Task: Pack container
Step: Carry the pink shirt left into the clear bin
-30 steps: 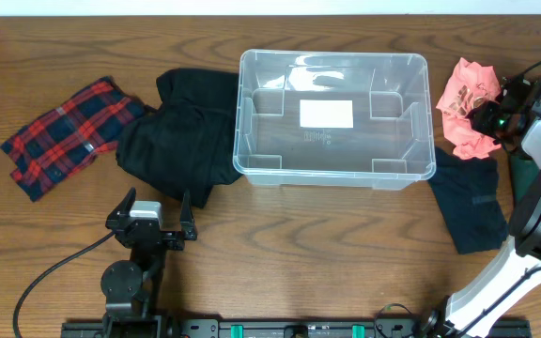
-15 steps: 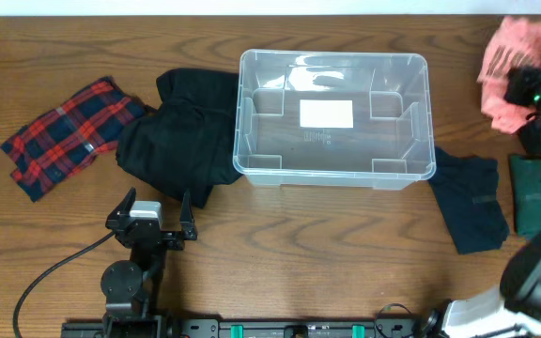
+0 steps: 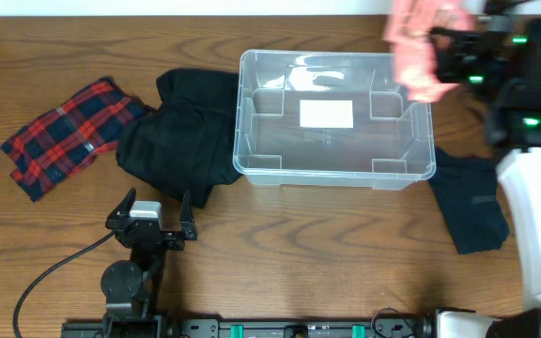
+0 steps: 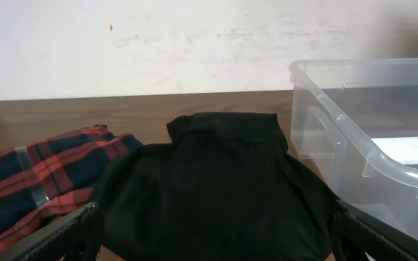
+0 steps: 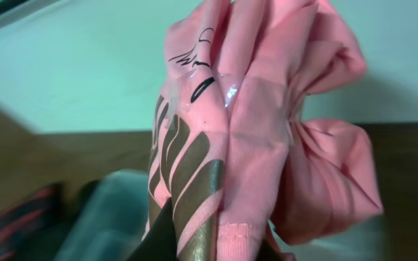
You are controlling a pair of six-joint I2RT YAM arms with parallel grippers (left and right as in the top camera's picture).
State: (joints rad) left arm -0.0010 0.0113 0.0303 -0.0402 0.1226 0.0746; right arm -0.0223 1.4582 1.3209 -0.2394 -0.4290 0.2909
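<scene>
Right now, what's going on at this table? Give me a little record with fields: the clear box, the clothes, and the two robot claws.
Container: large rectangular clear plastic bin, mid-table, nothing inside but the white label on its base
Right gripper: shut on a crumpled pink printed garment, above the bin's rear right corner
Left gripper: open, empty, near the front left
Left of bin: black garment beside its wall; red and blue plaid cloth farther left
Right of bin: dark navy garment, lying flat
</scene>
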